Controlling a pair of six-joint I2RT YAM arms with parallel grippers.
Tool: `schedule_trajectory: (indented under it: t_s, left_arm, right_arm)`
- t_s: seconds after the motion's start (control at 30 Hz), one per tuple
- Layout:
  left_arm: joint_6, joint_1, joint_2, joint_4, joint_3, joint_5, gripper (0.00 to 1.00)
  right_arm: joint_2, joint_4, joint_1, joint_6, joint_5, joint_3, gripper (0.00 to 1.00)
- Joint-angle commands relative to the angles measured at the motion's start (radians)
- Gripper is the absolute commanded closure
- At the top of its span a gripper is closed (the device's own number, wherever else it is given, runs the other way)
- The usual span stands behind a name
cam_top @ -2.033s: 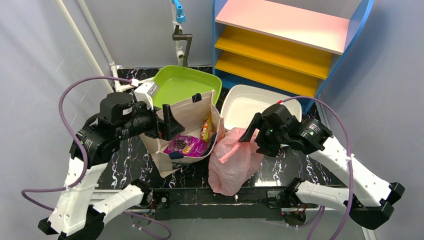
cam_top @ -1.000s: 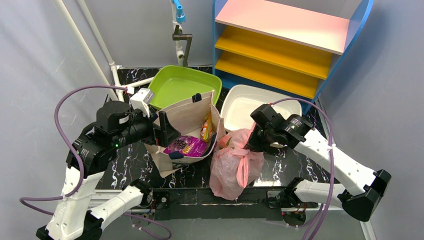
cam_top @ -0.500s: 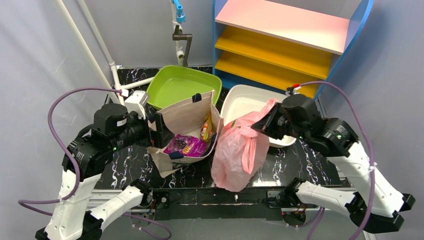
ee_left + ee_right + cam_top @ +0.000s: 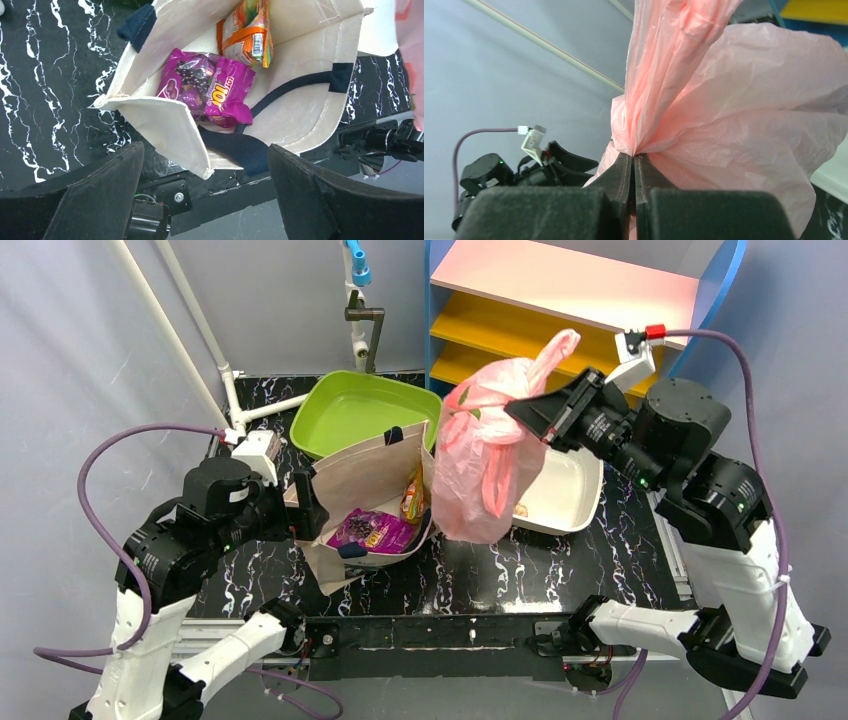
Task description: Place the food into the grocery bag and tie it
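Because the right fingers (image 4: 619,175) clamp its gathered neck, the pink bag (image 4: 480,465) hangs just right of the canvas tote (image 4: 372,472), lifted clear of the table; the left fingers (image 4: 100,200) gape empty above the tote.

Backdrop is plain grey-lilac wall (image 4: 80,340) on all sides, looks like smooth sheeting; table top (image 4: 600,560) is black with white marble veining; at the back right stands a blue-framed shelf unit (image 4: 735,265) with a pink top board (image 4: 620,285) and yellow boards (image 4: 500,325) below it; a couple of white poles (image 4: 178,330) lean across the left wall; a thin upright pipe with a blue fitting (image 4: 357,265) sits mid-back; light is soft and even, no hard shadows.
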Motion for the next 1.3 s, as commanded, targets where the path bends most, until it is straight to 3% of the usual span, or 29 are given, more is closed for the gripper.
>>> schedule_trajectory:
  t_s: [0.0, 0.47, 0.63, 0.9, 1.1, 1.27]
  left_arm:
    - [-0.039, -0.004, -0.023, -0.038, -0.015, -0.074, 0.08]
    - [-0.117, -0.005, -0.049, 0.028, -0.148, -0.092, 0.25]
    - [-0.123, -0.004, -0.045, 0.058, -0.192, -0.091, 0.40]
    - [-0.108, -0.004, -0.037, 0.052, -0.218, -0.099, 0.71]
    - [-0.102, -0.004, -0.026, 0.060, -0.222, -0.091, 0.85]
    - [-0.097, -0.005, -0.011, 0.054, -0.217, -0.086, 0.97]
  right_arm:
    - [0.077, 0.218, -0.003, -0.093, -0.114, 0.090, 0.99]
    - [0.392, 0.431, 0.000, -0.042, -0.439, 0.230, 0.99]
    - [0.392, 0.526, 0.014, -0.088, -0.532, 0.094, 0.99]
    - [0.256, 0.708, 0.043, -0.175, -0.570, -0.288, 0.99]
    - [0.197, 0.703, 0.044, -0.259, -0.624, -0.356, 0.99]
    - [0.185, 0.602, 0.043, -0.319, -0.774, -0.323, 0.99]
